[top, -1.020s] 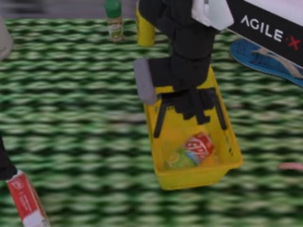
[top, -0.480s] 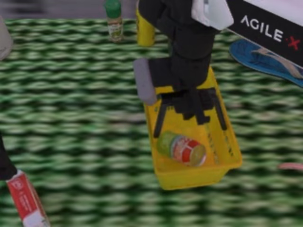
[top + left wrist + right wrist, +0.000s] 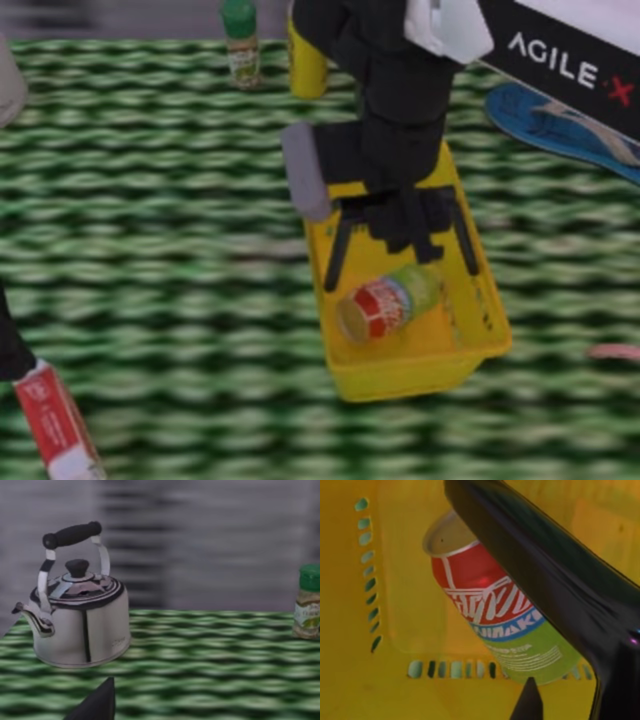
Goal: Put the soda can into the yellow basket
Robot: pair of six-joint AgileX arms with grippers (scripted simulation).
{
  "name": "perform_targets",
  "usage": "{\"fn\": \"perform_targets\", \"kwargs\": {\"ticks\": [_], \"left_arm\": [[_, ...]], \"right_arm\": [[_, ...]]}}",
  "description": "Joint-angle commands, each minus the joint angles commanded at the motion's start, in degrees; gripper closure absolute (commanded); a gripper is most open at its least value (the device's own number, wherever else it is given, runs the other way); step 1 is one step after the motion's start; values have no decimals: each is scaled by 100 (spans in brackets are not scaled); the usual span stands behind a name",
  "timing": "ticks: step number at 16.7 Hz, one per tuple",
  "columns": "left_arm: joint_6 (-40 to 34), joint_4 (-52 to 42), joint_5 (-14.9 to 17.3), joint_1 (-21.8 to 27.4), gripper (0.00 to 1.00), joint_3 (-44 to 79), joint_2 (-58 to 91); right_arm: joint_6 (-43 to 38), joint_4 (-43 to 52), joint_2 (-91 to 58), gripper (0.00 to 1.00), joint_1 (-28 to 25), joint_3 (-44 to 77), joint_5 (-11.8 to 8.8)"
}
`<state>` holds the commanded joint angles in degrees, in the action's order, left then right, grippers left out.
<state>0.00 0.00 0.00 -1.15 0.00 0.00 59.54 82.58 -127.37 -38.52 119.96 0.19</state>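
The soda can (image 3: 388, 301) is lying on its side on the floor of the yellow basket (image 3: 486, 300), toward the basket's near end wall, its silvery top pointing at the basket's left wall and its lime-green half angled up toward the right end effector's dark fingers. Nothing is gripping it. The right end effector (image 3: 405, 235) is hanging directly above the basket's far half, with its fingers spread apart and holding nothing; the can is sitting just below and in front of them. In the right wrist view the can (image 3: 492, 612) is showing its red-and-white label and green half against the basket's slotted wall (image 3: 370, 580), with one dark finger (image 3: 555, 580) crossing in front of it without closing on it.

The left arm is sitting parked well to the left of the basket, at the table's near left edge, and whether its end effector is wide or narrow cannot be told. A red-and-white carton (image 3: 57, 425) is lying just beside it. Beyond the basket's far left corner a green-capped small bottle (image 3: 240, 42) is standing upright on the green woven table (image 3: 150, 200), and a blue flat thing (image 3: 545, 125) is lying to the basket's far right. The left wrist view is taking in a steel kettle (image 3: 75, 610).
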Motion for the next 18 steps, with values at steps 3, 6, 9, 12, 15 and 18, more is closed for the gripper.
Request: {"fn": "perform_targets", "kwargs": {"ticks": [3, 6, 9, 12, 15, 18], "left_arm": [[0, 0, 0, 0, 0, 0, 0], [0, 0, 0, 0, 0, 0, 0], [0, 0, 0, 0, 0, 0, 0], [0, 0, 0, 0, 0, 0, 0], [0, 0, 0, 0, 0, 0, 0], [0, 0, 0, 0, 0, 0, 0]], "right_arm": [[0, 0, 0, 100, 0, 0, 0], [0, 0, 0, 100, 0, 0, 0], [-6, 1, -7, 100, 9, 5, 1], [52, 246, -13, 100, 43, 249, -1], [162, 877, 20, 100, 122, 820, 0], [211, 1117, 59, 100, 167, 1055, 1]]}}
